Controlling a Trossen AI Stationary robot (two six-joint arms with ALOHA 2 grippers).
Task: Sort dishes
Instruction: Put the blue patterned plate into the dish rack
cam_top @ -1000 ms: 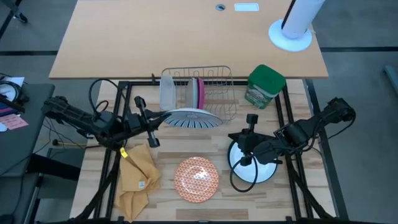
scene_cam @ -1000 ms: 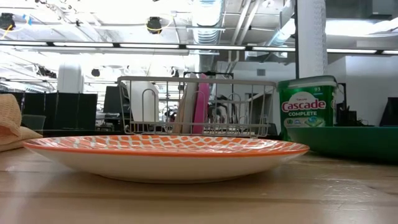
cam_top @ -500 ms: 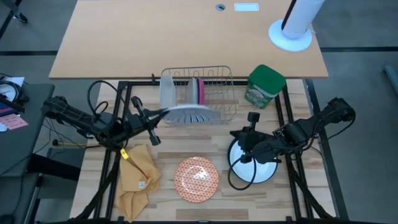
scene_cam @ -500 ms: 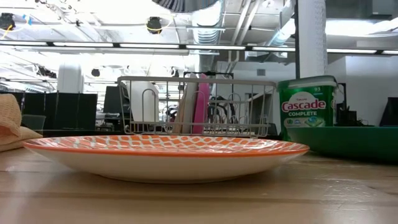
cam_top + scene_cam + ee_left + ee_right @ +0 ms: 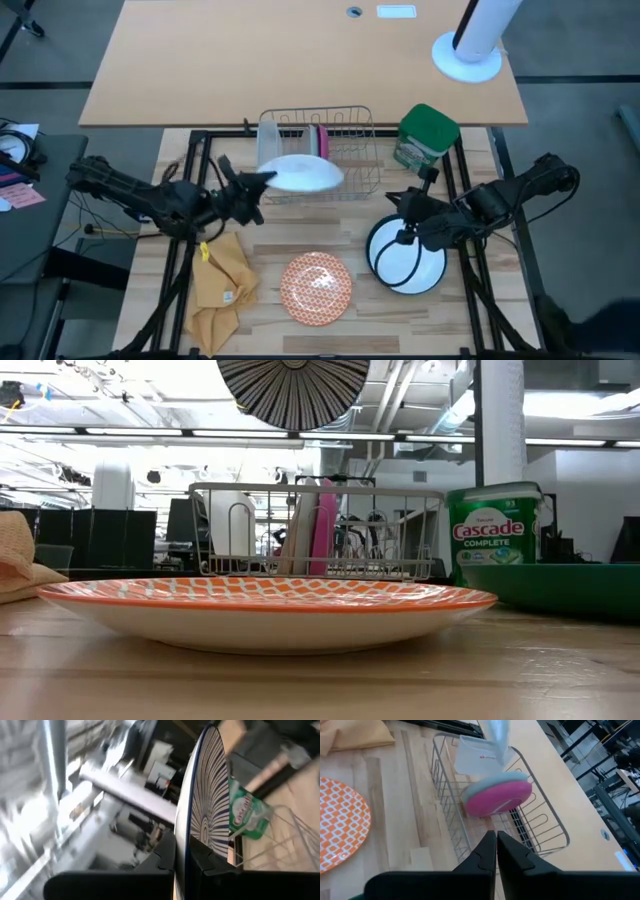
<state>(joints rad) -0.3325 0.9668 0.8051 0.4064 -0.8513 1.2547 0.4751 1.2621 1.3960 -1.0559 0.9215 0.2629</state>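
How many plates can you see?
5. A striped plate is held by the left gripper above the rack; pink and grey plates stand in it; orange and green-rimmed plates lie on the table. More may be hidden.

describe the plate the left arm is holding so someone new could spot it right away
Start at the wire dish rack at the back of the wooden table. Just above its front left corner, the left tool holds a white plate by its rim in the air. Unlike the orange patterned plate and the green-rimmed plate lying flat, its eating side has dark radiating stripes.
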